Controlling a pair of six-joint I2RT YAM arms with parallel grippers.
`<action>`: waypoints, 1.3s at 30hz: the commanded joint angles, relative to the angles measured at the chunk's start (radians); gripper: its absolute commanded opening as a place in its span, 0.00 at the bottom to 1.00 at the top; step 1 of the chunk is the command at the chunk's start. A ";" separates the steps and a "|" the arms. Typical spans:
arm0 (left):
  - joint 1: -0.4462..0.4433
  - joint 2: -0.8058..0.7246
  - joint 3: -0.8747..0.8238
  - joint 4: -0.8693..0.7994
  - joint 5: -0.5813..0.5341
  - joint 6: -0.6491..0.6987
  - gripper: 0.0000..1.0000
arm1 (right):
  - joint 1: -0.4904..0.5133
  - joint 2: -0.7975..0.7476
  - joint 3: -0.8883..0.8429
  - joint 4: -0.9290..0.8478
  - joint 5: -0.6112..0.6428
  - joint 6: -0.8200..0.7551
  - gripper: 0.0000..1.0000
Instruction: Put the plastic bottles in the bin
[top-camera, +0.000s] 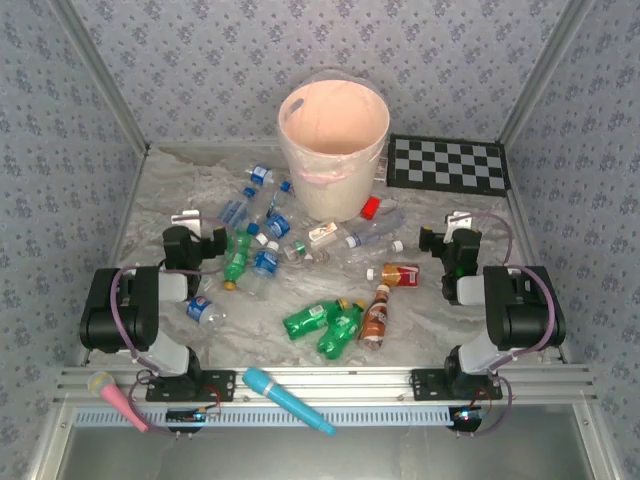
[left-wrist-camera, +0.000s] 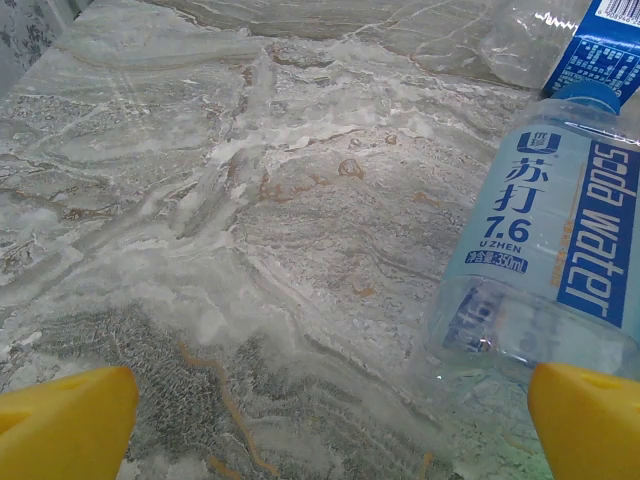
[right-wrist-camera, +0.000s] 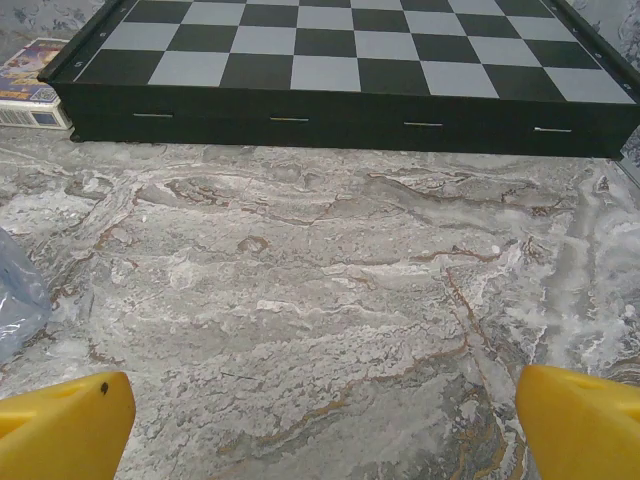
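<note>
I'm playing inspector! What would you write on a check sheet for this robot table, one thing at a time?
Surface: grey marbled table, flat.
Job's things: plastic bottles lie scattered on the table in front of the upright bin; none seen inside it.
Clutter: checkerboard right of the bin; red block at the bin's base; blue wand and pink wand on the near rail.
Grippers: left tool open and empty, a soda water bottle beside it; right tool open and empty, facing the checkerboard.
Cables: left arm's cable and right arm's cable looped, no snag seen.
Surroundings: patterned walls on three sides.
</note>
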 joint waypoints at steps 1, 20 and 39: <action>0.000 -0.009 0.013 0.022 0.004 0.011 1.00 | -0.003 -0.011 0.019 -0.008 -0.004 -0.002 1.00; -0.001 -0.009 0.013 0.022 0.004 0.011 1.00 | -0.003 -0.011 0.021 -0.008 -0.003 -0.002 1.00; 0.009 -0.008 0.014 0.021 0.019 0.004 1.00 | -0.003 -0.011 0.021 -0.008 -0.004 -0.002 1.00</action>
